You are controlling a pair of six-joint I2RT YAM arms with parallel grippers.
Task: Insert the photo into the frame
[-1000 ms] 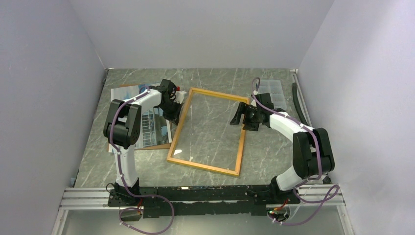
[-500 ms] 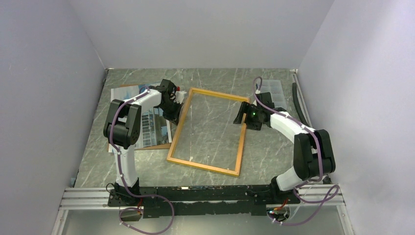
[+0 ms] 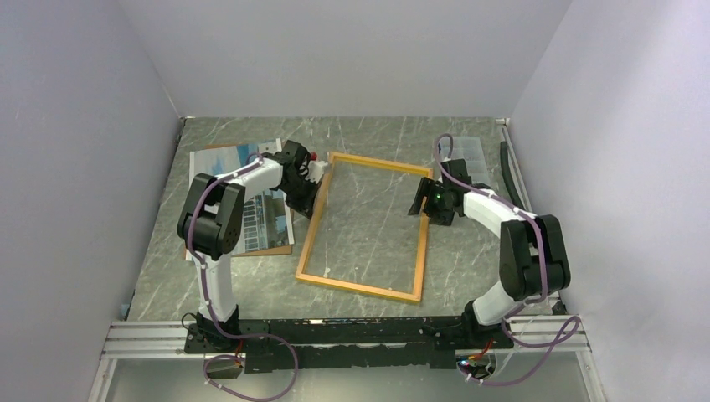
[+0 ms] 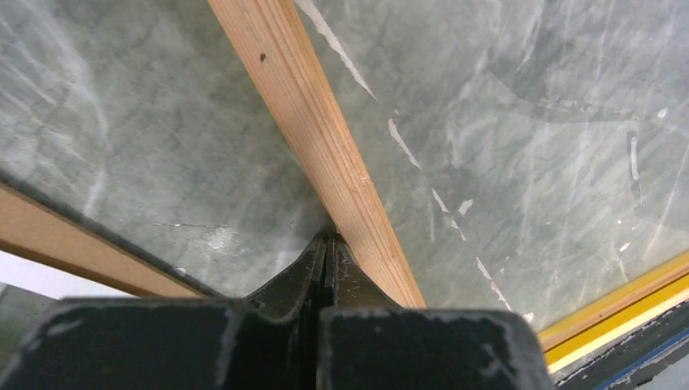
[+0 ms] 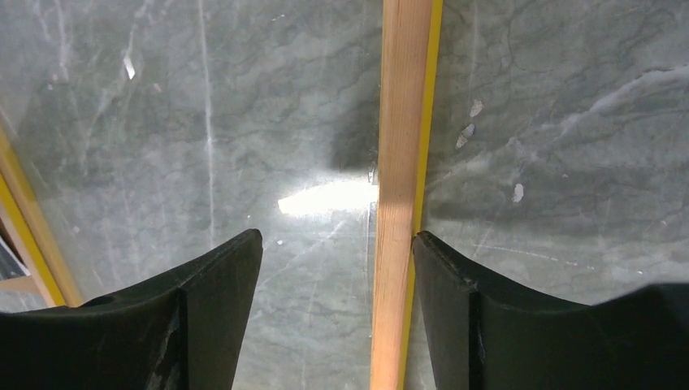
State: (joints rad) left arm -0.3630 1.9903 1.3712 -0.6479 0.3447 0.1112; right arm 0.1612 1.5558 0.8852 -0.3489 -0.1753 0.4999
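1. Table [image 3: 251, 289]: grey marbled top, and all below rests on it.
2. The frame [image 3: 358, 286]: lies flat mid-table between my two arms, wood-brown side up with a yellow edge showing, pane clear to the marble beneath. It sits skewed, its far end leaning toward my right.
3. My left gripper [image 4: 327, 244]: fingers pressed together with nothing between them, tips butted against the outer side of the frame's left rail about halfway along it.
4. My right gripper [image 5: 337, 236]: fingers spread wide over the frame's right rail, which runs just inside the right finger [image 5: 439, 276].
5. The photo [image 3: 266, 219]: outside the frame, just left of it, picture side up, partly under my left arm.
6. Brown backing board [image 3: 272, 249]: under the photo, edges showing.
7. Clear plastic box [image 3: 470, 157]: far right, beyond my right gripper.
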